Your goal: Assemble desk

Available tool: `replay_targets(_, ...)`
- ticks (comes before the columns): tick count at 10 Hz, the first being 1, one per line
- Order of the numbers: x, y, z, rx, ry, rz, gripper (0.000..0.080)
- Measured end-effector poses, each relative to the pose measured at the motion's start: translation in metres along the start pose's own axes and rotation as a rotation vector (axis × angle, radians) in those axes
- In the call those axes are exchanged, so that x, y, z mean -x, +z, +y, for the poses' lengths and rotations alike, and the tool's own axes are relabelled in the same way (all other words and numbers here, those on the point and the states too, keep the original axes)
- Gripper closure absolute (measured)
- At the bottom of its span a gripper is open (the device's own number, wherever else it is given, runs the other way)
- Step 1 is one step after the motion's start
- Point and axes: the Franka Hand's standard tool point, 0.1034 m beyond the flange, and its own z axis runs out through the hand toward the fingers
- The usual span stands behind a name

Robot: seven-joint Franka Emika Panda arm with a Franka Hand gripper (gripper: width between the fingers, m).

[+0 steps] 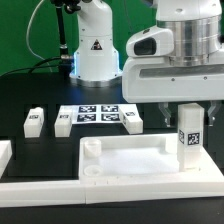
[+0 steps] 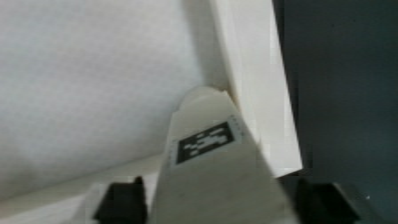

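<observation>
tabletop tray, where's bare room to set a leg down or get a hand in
Free: the tabletop floor, from its sockets on the exterior view's left to the upright leg. Crowded: that corner under the gripper; loose legs flank the marker board behind.

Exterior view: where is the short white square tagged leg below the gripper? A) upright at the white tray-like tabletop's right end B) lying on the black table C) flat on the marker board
A: the white tagged leg stands upright under the gripper, over the tabletop end at the exterior view's right.
</observation>
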Motion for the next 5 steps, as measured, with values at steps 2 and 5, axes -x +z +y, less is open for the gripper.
replay_targets(2,0.0001,0.0001,-0.0005,0.000,0.103,0.001,0.0513)
replay_targets(5,0.0026,0.0003,-0.0061,-0.001,0.555,0.002,0.0513)
